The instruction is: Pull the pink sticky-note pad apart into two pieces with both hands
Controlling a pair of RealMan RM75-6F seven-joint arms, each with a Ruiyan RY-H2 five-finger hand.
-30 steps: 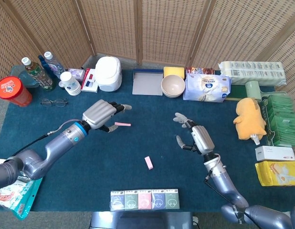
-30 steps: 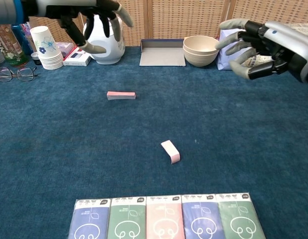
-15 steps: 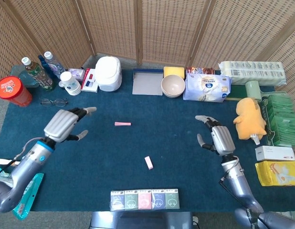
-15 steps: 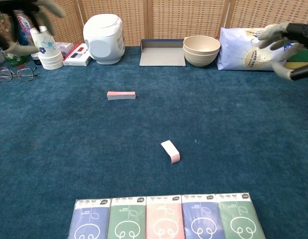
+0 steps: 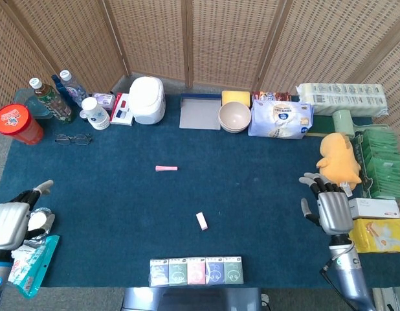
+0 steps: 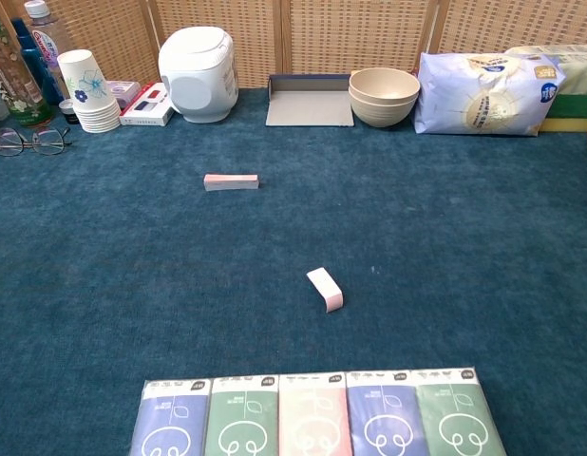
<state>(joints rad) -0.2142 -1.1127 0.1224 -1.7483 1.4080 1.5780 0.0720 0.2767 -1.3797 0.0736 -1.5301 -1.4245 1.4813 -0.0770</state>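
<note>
Head view looks steeply down; chest view sits low (both share the table [image 5: 252, 194]).

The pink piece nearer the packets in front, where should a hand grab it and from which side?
The smaller pink piece lies flat on the blue cloth, alone, angled. Probably come from straight above and pinch across its two long sides near the middle; its low, narrow shape leaves little else to grip.

Two pink sticky-note pieces lie well apart on the blue cloth: a long strip [image 6: 231, 181] and a short tilted block [image 6: 325, 289].
</note>
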